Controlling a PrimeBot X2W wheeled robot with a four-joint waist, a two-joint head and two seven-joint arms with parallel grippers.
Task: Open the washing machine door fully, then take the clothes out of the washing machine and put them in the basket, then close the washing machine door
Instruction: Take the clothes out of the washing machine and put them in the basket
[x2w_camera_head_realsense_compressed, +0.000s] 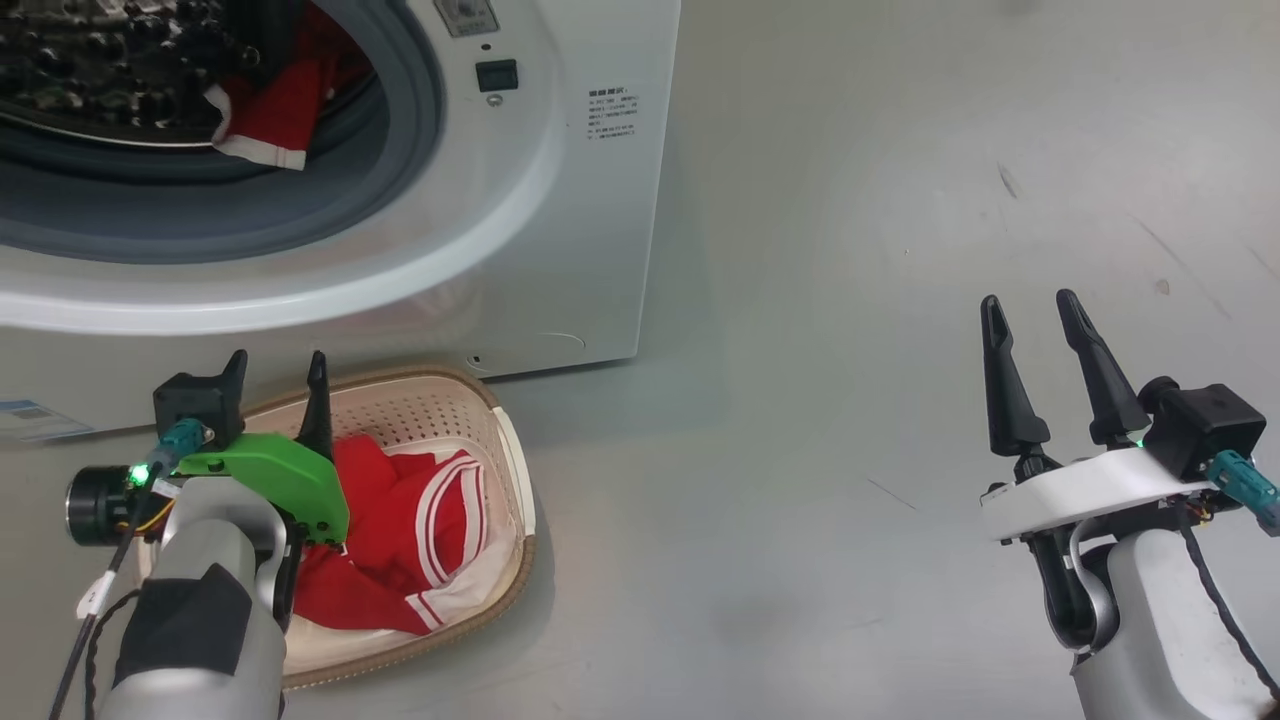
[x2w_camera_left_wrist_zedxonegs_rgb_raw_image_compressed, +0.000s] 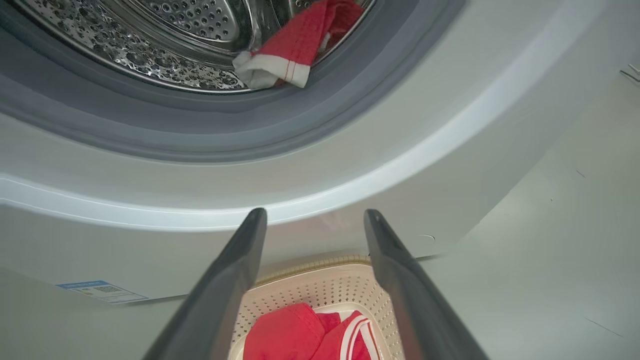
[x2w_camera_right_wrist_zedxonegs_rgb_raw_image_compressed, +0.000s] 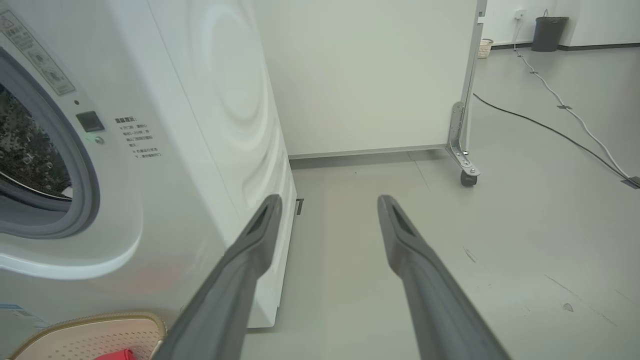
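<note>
Above grey floor (x2w_camera_head_realsense_compressed: 850, 300), left hand (x2w_camera_head_realsense_compressed: 279, 362) hovers over basket (x2w_camera_head_realsense_compressed: 522, 490), fingers (x2w_camera_head_realsense_compressed: 318, 405) spread.

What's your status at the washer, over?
Left gripper open over cream perforated basket; right gripper open, aside. Red fabric garment in steel drum, red clothes in basket. Grey port rim unblocked.

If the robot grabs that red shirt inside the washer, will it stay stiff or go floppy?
Probably floppy: the red garment lies crumpled and folded at the drum edge. Likely light, since it looks like thin cloth. Its white cuff sits by the grey rubber rim, so it might drag there.
</note>
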